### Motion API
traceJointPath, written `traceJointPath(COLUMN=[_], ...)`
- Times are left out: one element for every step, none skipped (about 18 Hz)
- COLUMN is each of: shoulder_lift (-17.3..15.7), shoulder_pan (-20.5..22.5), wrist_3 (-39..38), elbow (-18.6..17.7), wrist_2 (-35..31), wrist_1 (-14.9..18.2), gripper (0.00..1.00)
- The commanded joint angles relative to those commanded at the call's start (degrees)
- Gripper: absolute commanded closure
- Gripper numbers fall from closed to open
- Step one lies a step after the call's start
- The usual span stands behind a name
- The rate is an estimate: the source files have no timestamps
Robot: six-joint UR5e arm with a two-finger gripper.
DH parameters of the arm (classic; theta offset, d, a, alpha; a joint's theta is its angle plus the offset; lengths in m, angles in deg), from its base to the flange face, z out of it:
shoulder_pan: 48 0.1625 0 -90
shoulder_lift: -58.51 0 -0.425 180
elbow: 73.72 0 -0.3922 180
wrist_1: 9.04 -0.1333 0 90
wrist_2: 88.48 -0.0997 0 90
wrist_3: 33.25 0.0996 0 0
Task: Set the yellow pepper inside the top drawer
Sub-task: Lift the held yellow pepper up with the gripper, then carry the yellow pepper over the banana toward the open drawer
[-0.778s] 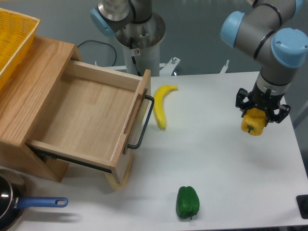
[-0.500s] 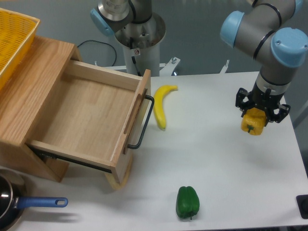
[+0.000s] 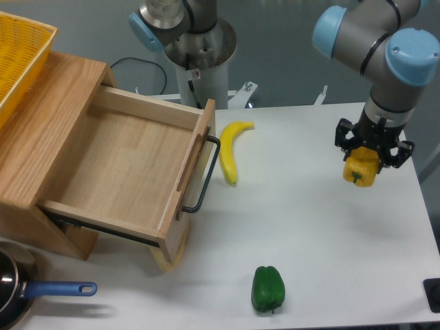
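Note:
The yellow pepper (image 3: 362, 171) hangs in my gripper (image 3: 364, 161) at the right side of the white table, lifted high above the surface, stem end facing the camera. The black fingers are shut on it from both sides. The top drawer (image 3: 124, 165) of the wooden cabinet is pulled out wide on the left, its light-wood inside bare, its black bar handle (image 3: 205, 175) facing right. The drawer is far to the left of my gripper.
A yellow banana (image 3: 232, 148) lies just right of the drawer handle. A green pepper (image 3: 267, 289) sits near the front edge. A yellow mesh basket (image 3: 17, 51) rests on the cabinet top. A pan with a blue handle (image 3: 58, 289) is at the front left.
My gripper has risen slightly with the yellow pepper held in it and shifted a touch to the left. Nothing else has moved.

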State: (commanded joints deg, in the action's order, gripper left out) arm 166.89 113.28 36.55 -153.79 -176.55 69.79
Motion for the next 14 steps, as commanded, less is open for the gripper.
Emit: traceJointPath(shoulder_lift=[-0.70,-1.32,-2.02,-2.46,-2.64,-3.17,-4.13,-4.57,-4.67,-4.84,-5.71,-6.59,-6.86,-7.39], shoulder_pan=[-0.26,-0.53,-0.97,-1.32,-1.41,-1.58,-2.19,-2.46,-2.55,-2.73,-2.99,-3.34,-3.78,-4.30], wrist_3=[-1.31,-2.54,-3.60,-4.31,-4.84,-5.62,-6.68,-7.82,-8.79,-9.41,-9.93,-10.72,-11.77,-12.65], elbow=[0.00,0.00,0.00,-0.09,-0.09,-0.09,-0.09,-0.26,-0.35,-0.44,-0.44,-0.44,-0.70,-0.88], wrist_2=[0.09,0.18,0.18,0.18,0.18,0.26,0.35,0.96,1.84,2.80,3.77,4.30,4.74,5.10], wrist_1=[0.70,1.49,2.20,3.07,3.95,4.31,4.49,4.58,4.58,4.84,5.88,6.94,7.82,8.61], gripper=[0.73,0.73,0.73,0.73,0.73,0.73,0.73,0.73,0.73,0.73,0.73,0.73,0.73,0.73])
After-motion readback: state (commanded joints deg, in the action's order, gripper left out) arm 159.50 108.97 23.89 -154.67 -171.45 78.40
